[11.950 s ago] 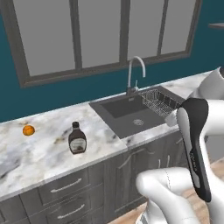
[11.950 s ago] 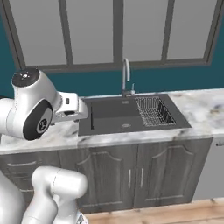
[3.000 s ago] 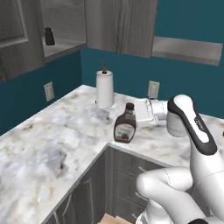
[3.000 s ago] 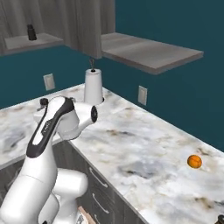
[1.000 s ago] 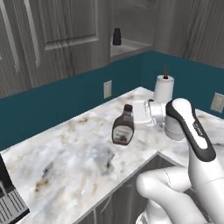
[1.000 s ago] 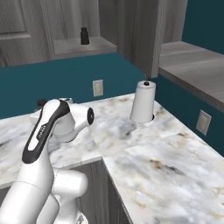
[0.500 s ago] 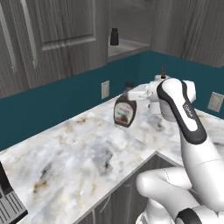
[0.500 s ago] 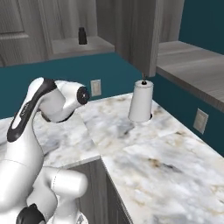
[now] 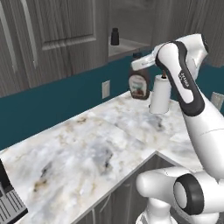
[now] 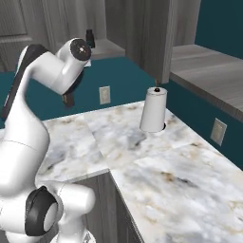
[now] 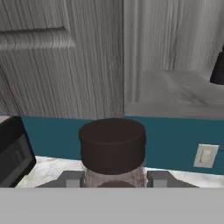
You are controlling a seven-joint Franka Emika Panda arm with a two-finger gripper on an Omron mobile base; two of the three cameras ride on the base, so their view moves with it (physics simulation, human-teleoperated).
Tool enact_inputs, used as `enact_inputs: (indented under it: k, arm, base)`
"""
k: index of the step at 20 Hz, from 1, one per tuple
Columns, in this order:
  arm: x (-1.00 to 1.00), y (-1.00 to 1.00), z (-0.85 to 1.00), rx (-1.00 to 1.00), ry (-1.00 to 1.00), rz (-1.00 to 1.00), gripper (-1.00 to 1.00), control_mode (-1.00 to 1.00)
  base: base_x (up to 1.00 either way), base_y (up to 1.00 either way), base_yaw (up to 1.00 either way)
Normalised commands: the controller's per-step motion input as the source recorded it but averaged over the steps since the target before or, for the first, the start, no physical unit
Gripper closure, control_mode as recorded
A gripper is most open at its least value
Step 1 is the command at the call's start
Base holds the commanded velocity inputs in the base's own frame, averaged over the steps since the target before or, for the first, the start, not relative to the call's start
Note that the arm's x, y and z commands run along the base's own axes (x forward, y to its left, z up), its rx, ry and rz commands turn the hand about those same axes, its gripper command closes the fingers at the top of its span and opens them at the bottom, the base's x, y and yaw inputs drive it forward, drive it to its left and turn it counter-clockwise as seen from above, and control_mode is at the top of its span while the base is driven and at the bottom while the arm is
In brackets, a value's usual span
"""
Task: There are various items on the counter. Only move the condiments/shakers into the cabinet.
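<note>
While lifted: the brown bottle [image 9: 139, 85] hangs clear of the worktop [image 9: 100, 148], carried at the end of the arm, in front of the teal wall and below the open cabinet [image 9: 127, 26].
Step in hand: by my reading, the carry up to the cabinet; the bottle is off the marble but not yet on the shelf [image 9: 124, 44].
Tool: the tool [image 11: 113, 177] is clamped on the bottle just under its dark cap [image 11: 112, 145], one grey finger [image 11: 70, 178] on either side of the neck.
Bottle's place: in the left base view it sits between the wall outlet [image 9: 105, 89] and the paper towel roll [image 9: 160, 94], lower than the shelf edge.
Already stored: a small dark-topped shaker [image 9: 114, 36] stands on the shelf, toward its far side.
Next move calls for: more height so the bottle's base clears the shelf lip, then a push forward and a set-down on bare shelf, kept apart from the shaker there; the door [image 11: 61, 57] to the left is closed.
Hidden: the label and lower body are cut off in the hand view; in the right base view the arm covers nearly all of the bottle.
Hard to tell: how deep the shelf runs, and whether the third shaker and the orange fruit remain on the worktop.
</note>
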Motion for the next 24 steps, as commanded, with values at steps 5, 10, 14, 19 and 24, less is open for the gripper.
enact_inputs:
  k: [5,10,14,19,24]
  arm:
    - [0.0,-0.49,0.51,0.06,-0.31,0.0,1.0,-1.0]
    - [-0.02,-0.2,0.11,0.16,-0.25,0.0,1.0,-1.0]
    - [0.22,-0.01,0.74,0.13,-0.18,-0.02,1.0,-1.0]
    - [0.73,0.02,0.41,0.11,0.0,0.0,1.0,-1.0]
    - [0.96,0.11,0.14,0.04,0.0,0.0,1.0,-1.0]
  base:
    - [0.0,0.0,0.0]
    - [0.0,0.0,0.0]
    - [0.0,0.0,0.0]
    - [0.0,0.0,0.0]
    - [0.0,0.0,0.0]
